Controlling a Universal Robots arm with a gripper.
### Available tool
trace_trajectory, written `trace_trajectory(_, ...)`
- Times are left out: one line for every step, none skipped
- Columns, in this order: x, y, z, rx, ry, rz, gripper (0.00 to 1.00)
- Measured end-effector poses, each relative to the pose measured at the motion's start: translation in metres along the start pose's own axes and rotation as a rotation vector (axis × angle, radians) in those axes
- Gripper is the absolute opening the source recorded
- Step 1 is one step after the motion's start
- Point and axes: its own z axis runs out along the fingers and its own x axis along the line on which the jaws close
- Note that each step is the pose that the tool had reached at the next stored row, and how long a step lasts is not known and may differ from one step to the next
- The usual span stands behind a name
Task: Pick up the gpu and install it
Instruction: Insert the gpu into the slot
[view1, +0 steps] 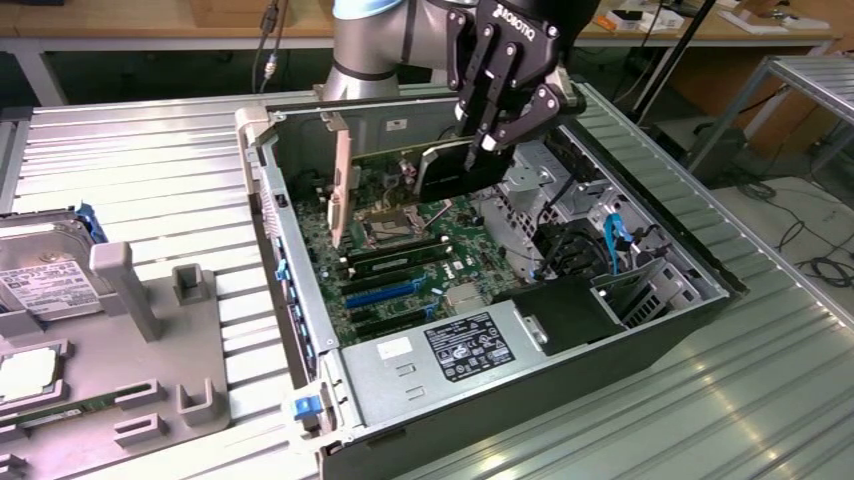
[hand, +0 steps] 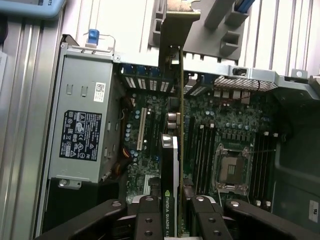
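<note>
The gpu (view1: 458, 172), a dark card with a black heatsink face and a metal bracket (view1: 342, 170) at one end, hangs on edge over the motherboard (view1: 434, 255) inside the open computer case (view1: 667, 330). My gripper (view1: 489, 140) is shut on its upper edge from above. In the wrist view the gpu (hand: 171, 150) runs edge-on away from my gripper (hand: 172, 216), one finger (hand: 148, 217) on each side of it, its bracket (hand: 177, 25) at the far end near the case's rear wall. The card stands above the board, apart from the slots.
A power supply (view1: 467, 345) fills the case's near end, and drive bays with blue cables (view1: 614, 240) sit at the exterior view's right. A CPU socket (view1: 398, 228) and blue card slots (view1: 380, 295) lie on the board. A grey fixture (view1: 147, 340) with a hard drive (view1: 40, 275) stands outside the case.
</note>
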Motion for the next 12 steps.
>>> trace_trajectory(0.0001, -0.0007, -0.0001, 0.0, 0.0, 0.0, 0.27)
trace_trajectory(0.0002, -0.0015, -0.0002, 0.0, 0.0, 0.0, 0.27)
trace_trajectory(0.0003, -0.0021, -0.0002, -0.0001, 0.0, 0.0, 0.27)
trace_trajectory(0.0003, -0.0028, -0.0003, 0.0, 0.0, 0.0, 0.27)
trace_trajectory(0.0005, -0.0037, -0.0004, 0.0, 0.0, 0.0, 0.27)
trace_trajectory(0.0006, -0.0046, -0.0005, -0.0001, 0.0, 0.0, 0.27)
trace_trajectory(0.0007, -0.0052, -0.0006, 0.0, 0.0, 0.0, 0.27)
trace_trajectory(0.0008, -0.006, -0.0007, 0.0, 0.0, 0.0, 0.27)
trace_trajectory(0.0009, -0.0075, -0.0008, 0.0, 0.0001, 0.0, 0.27)
trace_trajectory(0.001, -0.0082, -0.0009, 0.0, 0.0001, 0.0, 0.27)
trace_trajectory(0.0011, -0.0089, -0.001, 0.0, 0.0, 0.0, 0.27)
trace_trajectory(0.0012, -0.0093, -0.001, 0.0, 0.0, 0.0, 0.27)
